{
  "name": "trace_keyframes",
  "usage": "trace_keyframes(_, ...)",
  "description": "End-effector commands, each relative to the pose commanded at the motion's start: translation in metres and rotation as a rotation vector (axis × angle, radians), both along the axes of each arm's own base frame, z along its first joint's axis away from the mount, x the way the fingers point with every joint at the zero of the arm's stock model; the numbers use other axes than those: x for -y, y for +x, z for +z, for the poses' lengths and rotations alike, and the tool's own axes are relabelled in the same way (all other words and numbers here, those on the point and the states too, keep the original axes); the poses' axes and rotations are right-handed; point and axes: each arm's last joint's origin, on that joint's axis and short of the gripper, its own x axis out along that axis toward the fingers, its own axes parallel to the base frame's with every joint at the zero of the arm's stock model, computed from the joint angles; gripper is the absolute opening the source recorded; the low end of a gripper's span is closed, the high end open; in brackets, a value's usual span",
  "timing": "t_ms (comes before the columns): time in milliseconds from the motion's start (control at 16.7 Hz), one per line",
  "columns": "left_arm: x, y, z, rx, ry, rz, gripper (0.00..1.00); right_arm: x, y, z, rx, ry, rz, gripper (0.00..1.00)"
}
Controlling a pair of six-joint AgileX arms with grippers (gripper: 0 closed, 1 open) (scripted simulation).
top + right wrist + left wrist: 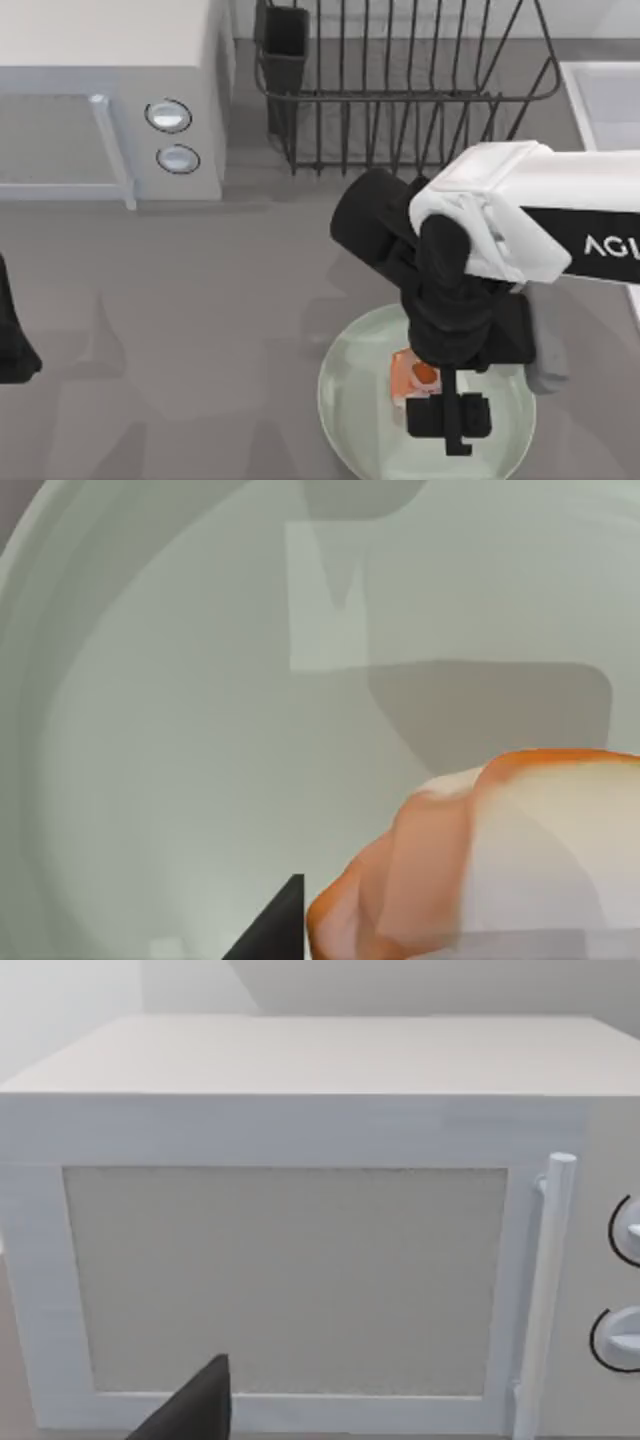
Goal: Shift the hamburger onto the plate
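While the right gripper (428, 385) hangs over it, small orange-and-tan rounded hamburger (412, 378) inside the large pale green glossy plate (350, 420) — long axis unclear, jaw state indeterminable, left arm parked at table's left edge.

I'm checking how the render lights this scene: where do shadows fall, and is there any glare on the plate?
Top view: soft grey shadows of the arms lie on the table left of the plate, without harsh glare. Right wrist view: a blocky grey shadow and a paler reflected patch cross the plate above the hamburger. Left wrist view: the microwave is evenly lit.
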Motion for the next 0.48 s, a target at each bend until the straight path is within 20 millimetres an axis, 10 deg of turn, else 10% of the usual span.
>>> trace_keyframes(480, 0.0, 0.0, 0.0, 0.0, 0.0, 0.0, 1.0, 0.0, 0.0, 0.0, 0.0, 0.0, 0.0, 0.68)
